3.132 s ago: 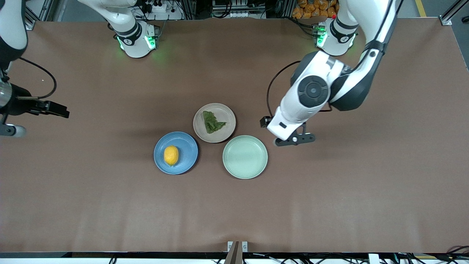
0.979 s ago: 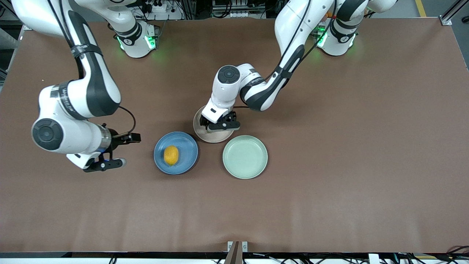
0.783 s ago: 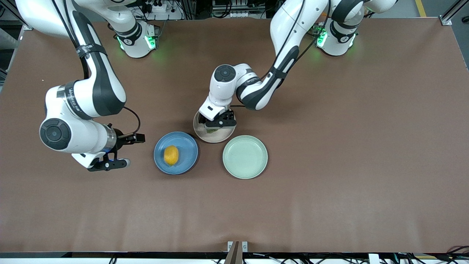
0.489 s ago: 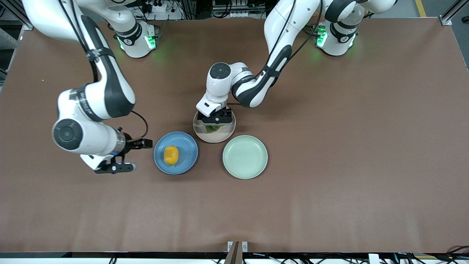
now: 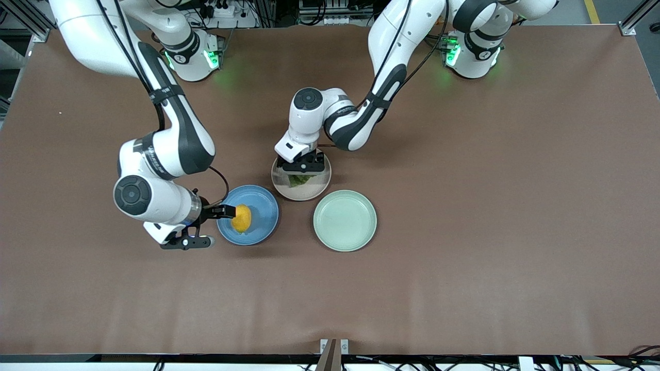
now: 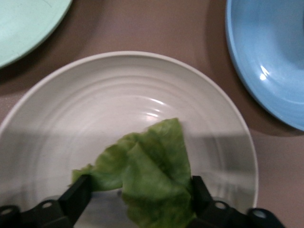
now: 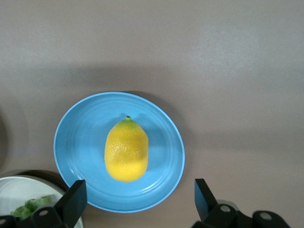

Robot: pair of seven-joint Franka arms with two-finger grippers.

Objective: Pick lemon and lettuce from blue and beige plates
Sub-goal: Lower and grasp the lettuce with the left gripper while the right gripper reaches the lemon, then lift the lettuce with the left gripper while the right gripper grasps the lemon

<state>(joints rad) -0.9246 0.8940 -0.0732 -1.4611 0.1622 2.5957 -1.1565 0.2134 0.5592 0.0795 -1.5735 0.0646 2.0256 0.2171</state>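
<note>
Over the beige plate point(image 5: 301, 189), your left gripper point(image 6: 135, 202) straddles the lettuce point(image 6: 145, 190) with fingers spread wide and not closed — placed, it seems, to pinch the leaf. Your right gripper point(image 7: 137, 202) hovers open and empty beside the lemon point(image 7: 126, 150) on the blue plate point(image 7: 78, 142) — apparently lining up.

Even, bright overhead light covers the table point(image 5: 464, 257), with soft, diffuse shadows pooled under both arms and a thin dark crescent at each plate's rim. In the left wrist view a shadow band crosses the beige plate point(image 6: 128, 109), which carries small white glare spots near its middle; the blue plate point(image 6: 270, 61) shows a similar glint at about 7 o'clock. The lettuce point(image 6: 152, 185) looks slightly soft. The lemon point(image 7: 126, 150) is sharp, its skin texture clear.
</note>
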